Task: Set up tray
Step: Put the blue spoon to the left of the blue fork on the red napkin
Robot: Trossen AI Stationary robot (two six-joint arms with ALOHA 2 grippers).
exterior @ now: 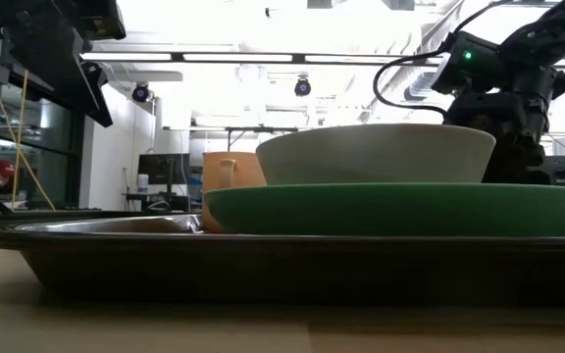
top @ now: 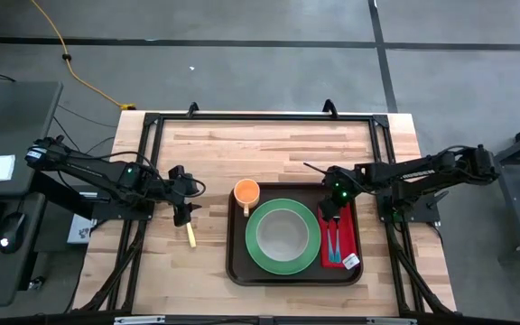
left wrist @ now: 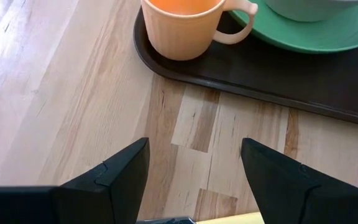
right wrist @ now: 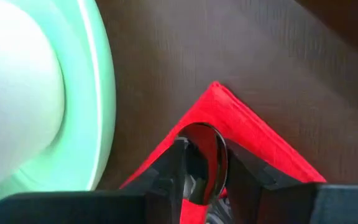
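Bare worktop lies open behind the tray. On it, cup, green plate with bowl, and napkin fill nearly everything.

A yellow stick lies on the wooden table.

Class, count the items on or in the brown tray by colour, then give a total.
Green plate: 1
White bowl: 1
Orange mug: 1
Red napkin: 1
Blue-handled utensils on the napkin: 2
Total on the tray: 6
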